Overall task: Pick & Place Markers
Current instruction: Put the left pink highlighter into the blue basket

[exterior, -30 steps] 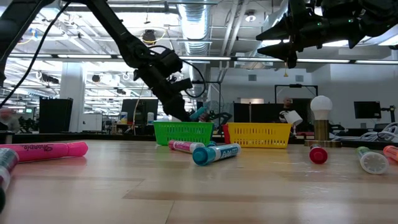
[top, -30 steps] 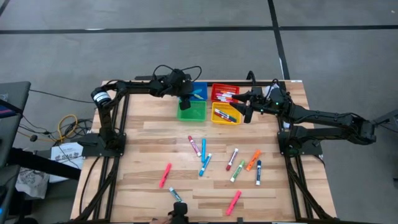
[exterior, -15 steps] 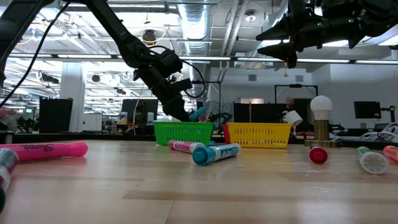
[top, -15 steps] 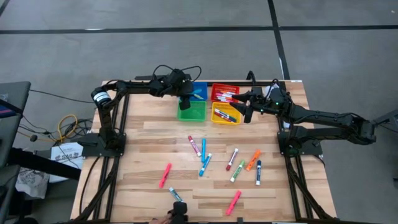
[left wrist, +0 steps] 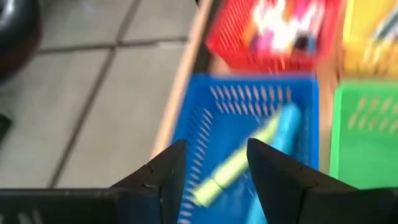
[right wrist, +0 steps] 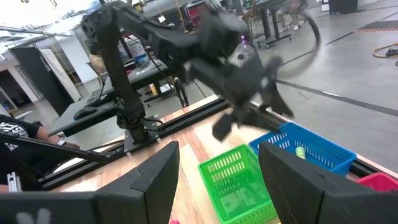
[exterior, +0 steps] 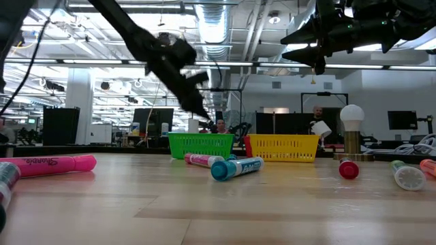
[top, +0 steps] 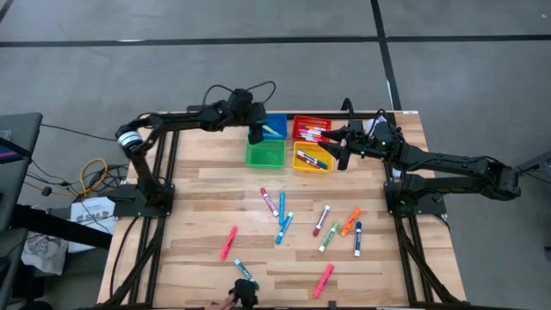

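My left end effector (top: 256,134) hung over the blue bin (top: 274,127), its two dark fingers (left wrist: 166,171) standing apart with nothing between them; through that gap my left wrist view showed a light blue marker and a yellow-green one (left wrist: 249,155) lying slantwise on the bin's slotted plastic floor, a detail the high view gave only as a pale streak. My right end effector (top: 342,158) hovered at the edge of the yellow bin (top: 303,163), fingers (right wrist: 158,174) spread and empty. Four small square mesh bins sat together at the far edge of the slatted wooden worktop (top: 198,207): blue, red (top: 300,123), green (top: 265,154) and yellow. The red one held a heap of white-barrelled markers (top: 314,132), and the yellow held a few more (top: 312,159). On the open planks the high view let me count ten loose markers (top: 281,204), slim capped cylinders in pink, red, blue, green and orange. The low view showed the green and yellow bins' ribbed walls, a pink marker (exterior: 48,164) with printed lettering, and a person (exterior: 315,124) in the room beyond.
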`<action>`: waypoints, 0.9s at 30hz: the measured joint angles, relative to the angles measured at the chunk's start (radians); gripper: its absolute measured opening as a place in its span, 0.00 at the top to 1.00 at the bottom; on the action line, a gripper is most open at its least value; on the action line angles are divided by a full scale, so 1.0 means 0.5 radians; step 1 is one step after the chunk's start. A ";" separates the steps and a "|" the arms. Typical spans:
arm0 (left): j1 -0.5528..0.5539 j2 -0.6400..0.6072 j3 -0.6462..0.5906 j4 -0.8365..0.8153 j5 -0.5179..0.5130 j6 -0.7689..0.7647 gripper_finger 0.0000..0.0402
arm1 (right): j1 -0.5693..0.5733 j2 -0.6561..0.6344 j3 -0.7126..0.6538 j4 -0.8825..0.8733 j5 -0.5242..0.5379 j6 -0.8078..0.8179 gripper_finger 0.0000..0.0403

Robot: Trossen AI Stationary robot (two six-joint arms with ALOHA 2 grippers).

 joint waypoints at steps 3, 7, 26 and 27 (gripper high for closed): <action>-0.031 -0.210 0.002 0.003 -0.001 -0.088 0.58 | 0.000 0.000 0.000 0.000 -0.001 0.000 0.48; -0.113 -0.519 -0.022 -0.007 0.011 -0.518 0.59 | 0.000 0.000 0.000 0.000 -0.001 0.000 0.48; -1.098 -1.270 -0.436 -0.062 -0.078 -1.769 0.60 | 0.003 0.000 0.000 -0.001 -0.006 0.000 0.48; -1.152 -1.263 -0.443 -0.060 -0.100 -1.825 0.60 | 0.003 0.000 0.000 0.000 -0.006 0.000 0.48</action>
